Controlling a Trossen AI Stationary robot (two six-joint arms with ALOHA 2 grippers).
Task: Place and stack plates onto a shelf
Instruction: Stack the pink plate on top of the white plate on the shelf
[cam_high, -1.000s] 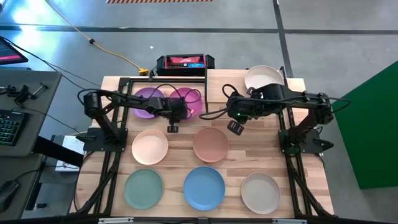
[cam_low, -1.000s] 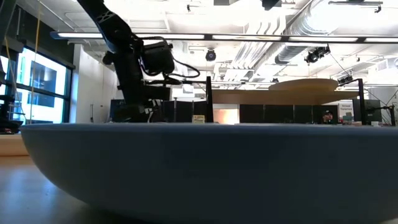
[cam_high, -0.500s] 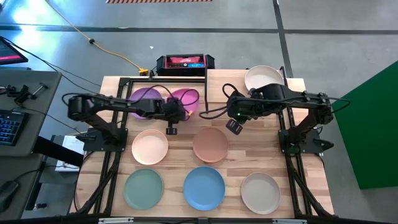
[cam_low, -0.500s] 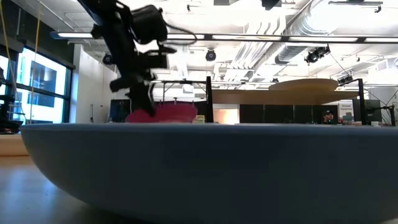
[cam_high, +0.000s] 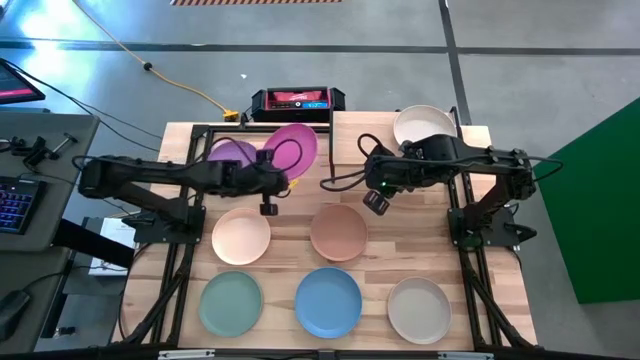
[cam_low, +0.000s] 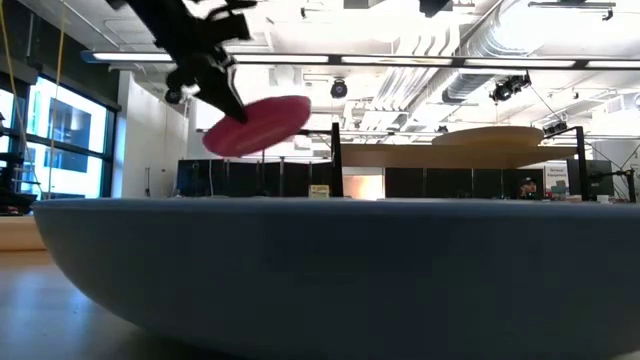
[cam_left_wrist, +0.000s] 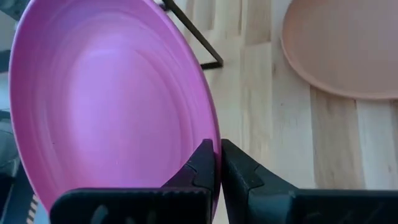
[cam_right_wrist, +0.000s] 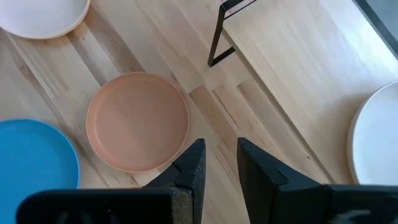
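My left gripper is shut on the magenta pink plate, which hangs tilted in the air over the table's far left part; the low view shows this plate high above the blue plate's rim. The purple plate lies flat just left of it, inside a black frame. The shelf stands at the far right with a beige plate on it. My right gripper hovers open above bare wood, near the terracotta plate. My left gripper pinches the magenta plate's rim between its two fingers, one finger on the hollow face and one on the underside. The fingers come from the table's left, slanting downward. The plate is lifted clear and tilted, with its free edge lower than the held edge.
On the table lie the peach plate, the mint green plate, the blue plate and a second beige plate. A black shelf leg stands near my right gripper. A black box sits at the far edge.
My left gripper has risen and drawn back toward the table's left, after closing on the magenta plate's rim. The plate, low and level beside the purple plate a second ago, is now lifted clear and tilted. My right arm has kept still.
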